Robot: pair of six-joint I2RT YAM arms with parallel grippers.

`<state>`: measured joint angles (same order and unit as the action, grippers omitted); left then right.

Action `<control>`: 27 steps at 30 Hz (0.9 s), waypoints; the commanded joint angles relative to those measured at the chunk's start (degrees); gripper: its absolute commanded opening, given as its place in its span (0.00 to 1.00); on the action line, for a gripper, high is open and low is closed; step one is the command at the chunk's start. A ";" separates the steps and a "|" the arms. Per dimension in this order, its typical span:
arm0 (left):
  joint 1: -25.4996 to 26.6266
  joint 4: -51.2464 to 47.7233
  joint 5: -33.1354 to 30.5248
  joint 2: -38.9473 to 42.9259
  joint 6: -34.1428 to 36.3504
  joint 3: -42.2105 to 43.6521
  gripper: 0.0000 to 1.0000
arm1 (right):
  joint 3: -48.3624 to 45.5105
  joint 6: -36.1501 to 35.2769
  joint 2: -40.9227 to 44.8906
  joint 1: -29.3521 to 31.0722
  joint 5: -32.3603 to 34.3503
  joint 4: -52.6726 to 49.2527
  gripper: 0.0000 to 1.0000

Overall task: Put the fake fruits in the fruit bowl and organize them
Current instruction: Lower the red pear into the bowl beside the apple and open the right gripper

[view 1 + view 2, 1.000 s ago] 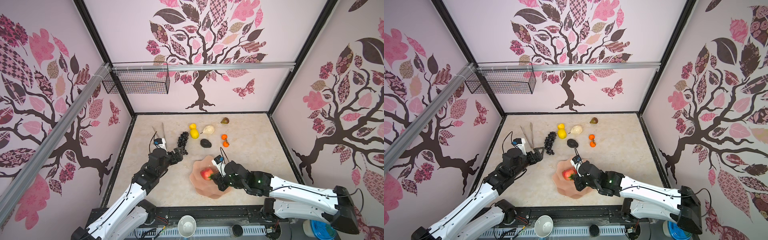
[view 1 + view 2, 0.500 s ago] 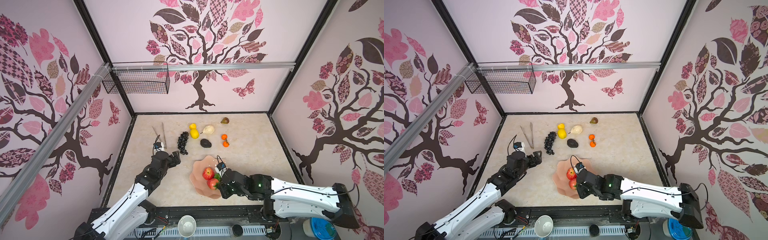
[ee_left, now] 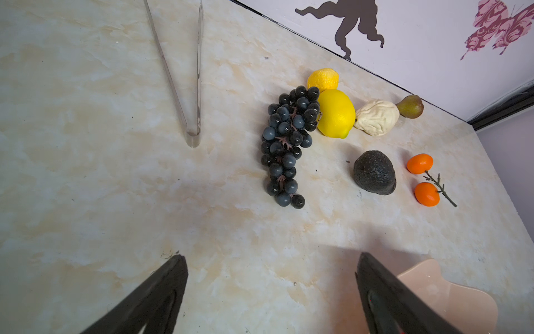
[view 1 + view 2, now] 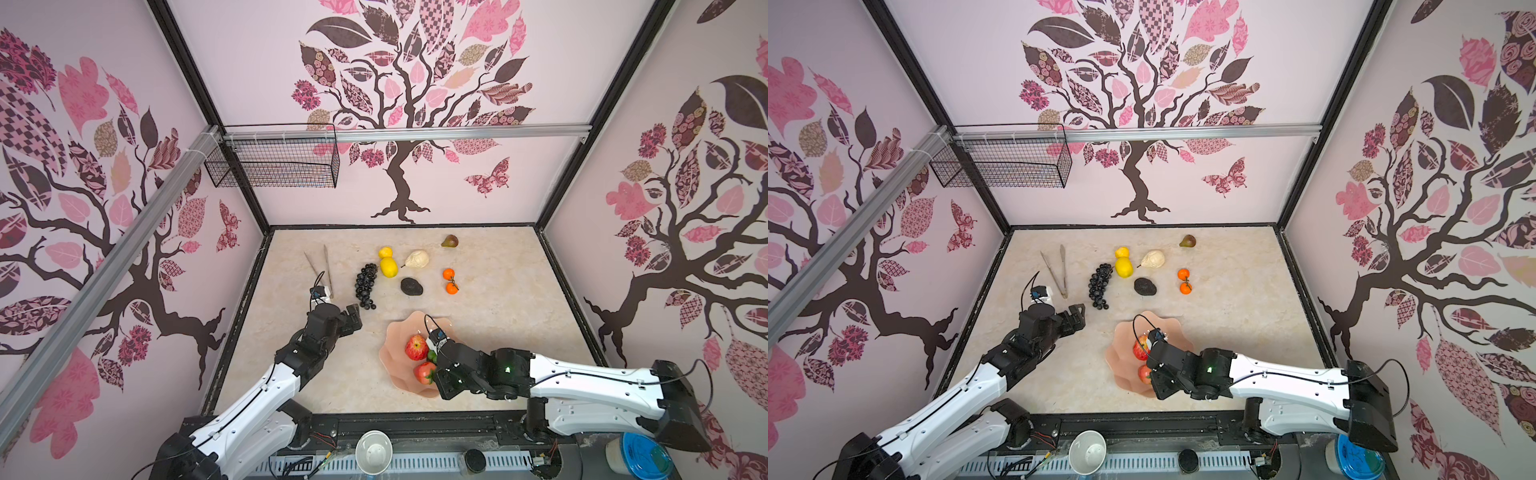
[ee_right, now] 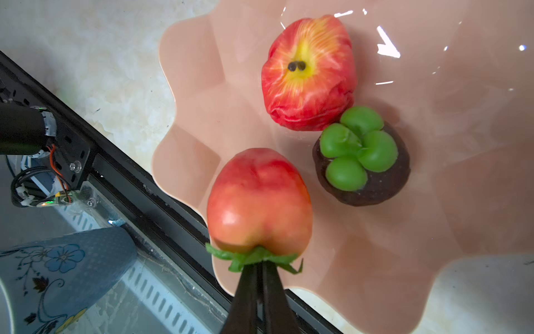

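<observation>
The red fruit [image 5: 260, 199] with the green leaf collar sits at the 6 o'clock edge of the fruit bowl [image 5: 433, 202], close to the scalloped rim. My right gripper [image 5: 261, 266] is pinched shut on that leaf collar, with nothing gripped but the thin leaves. The gripper reaches it from about 4 o'clock in both top views.

The risk, as I judge it, is that rim. If I let go here, the fruit may roll over the low wavy edge onto the counter [image 4: 332, 374], because the bowl is shallow and glossy. The leaves are a weak hold too, so a quick swing could tear them free and drop the fruit. Pushing inward could also knock the red apple [image 5: 307, 75] and the mangosteen [image 5: 362, 162], which touch each other near the bowl's middle.

My left gripper [image 3: 270, 256] is wide open and empty, at about 10 o'clock from the bowl. The black grape bunch [image 3: 286, 150] lies just beyond it at 12 o'clock, apart from both fingers. It is a loose cluster, so a poor grip may catch only a few grapes.

Further out, the lemon [image 3: 336, 114] touches the grapes, and the avocado [image 3: 374, 172] and oranges [image 3: 420, 163] lie at 12 to 1 o'clock from the bowl.
</observation>
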<state>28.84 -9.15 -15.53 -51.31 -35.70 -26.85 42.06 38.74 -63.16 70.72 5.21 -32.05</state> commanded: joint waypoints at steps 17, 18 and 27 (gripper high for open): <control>-0.36 3.29 -0.20 -1.99 0.49 2.33 0.95 | 1.80 0.24 -5.52 0.24 1.43 -3.83 0.04; -0.40 3.32 -0.20 -1.98 0.52 2.35 0.95 | 1.92 0.19 -5.66 0.30 1.43 -3.66 0.05; -0.42 3.66 -0.10 -2.30 0.38 2.63 0.95 | 1.77 0.46 -5.67 0.30 1.18 -2.83 0.17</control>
<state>28.80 -6.50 -15.55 -53.32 -35.75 -26.02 42.06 38.85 -68.20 70.76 5.41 -34.06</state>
